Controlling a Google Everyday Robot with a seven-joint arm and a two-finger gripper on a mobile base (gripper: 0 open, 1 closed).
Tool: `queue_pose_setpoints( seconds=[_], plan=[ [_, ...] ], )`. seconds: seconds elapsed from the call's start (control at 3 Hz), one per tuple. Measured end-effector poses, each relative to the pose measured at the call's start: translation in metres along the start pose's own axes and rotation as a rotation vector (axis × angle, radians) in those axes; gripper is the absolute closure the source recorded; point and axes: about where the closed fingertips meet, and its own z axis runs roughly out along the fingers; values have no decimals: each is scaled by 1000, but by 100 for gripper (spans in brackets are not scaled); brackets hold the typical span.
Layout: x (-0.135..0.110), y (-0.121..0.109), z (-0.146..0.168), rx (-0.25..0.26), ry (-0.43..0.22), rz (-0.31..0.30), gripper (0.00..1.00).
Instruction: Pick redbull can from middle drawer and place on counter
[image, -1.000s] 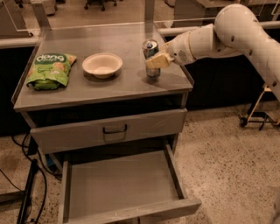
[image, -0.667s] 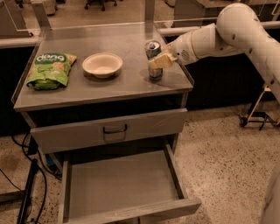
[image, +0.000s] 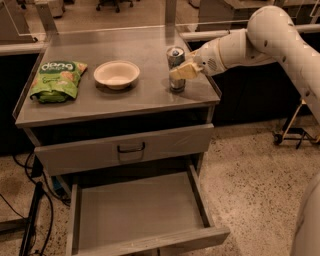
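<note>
The white arm (image: 280, 35) reaches in from the right across the counter (image: 135, 100), the steel top of the cabinet. Below it the middle drawer (image: 135, 210) stands pulled fully out with a bare floor, and the upper drawer (image: 131, 148) with the black handle is closed. A green chip bag (image: 57, 80) lies at the counter's left and a pale bowl (image: 116, 74) sits near the centre. The redbull can (image: 175, 56) stands upright at the right of the counter, near its front right corner and well apart from the bowl. The gripper (image: 179, 73) is at the can's lower half. Its jaws appear closed on the can body, although the far finger is hidden behind the can, so the grip is judged, not confirmed. The step in hand is release. Confirm that the can base rests flat on the steel before opening. Open the jaws evenly so neither finger drags the can sideways. Withdraw to the right along the approach line, keeping the fingers level until they clear the can wall. Do not lift before opening, because a slim can tips easily and the corner is close. Compared with the frame one second ago, can, gripper and arm occupy the same positions; no opening of the jaws or retreat is evident.
</note>
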Motion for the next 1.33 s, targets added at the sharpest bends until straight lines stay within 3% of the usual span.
queue_pose_setpoints(
  seconds=[0.67,1.33],
  plan=[
    [9,2,1,-29,-38,38,96],
    [9,2,1,-29,-38,38,50]
  ],
)
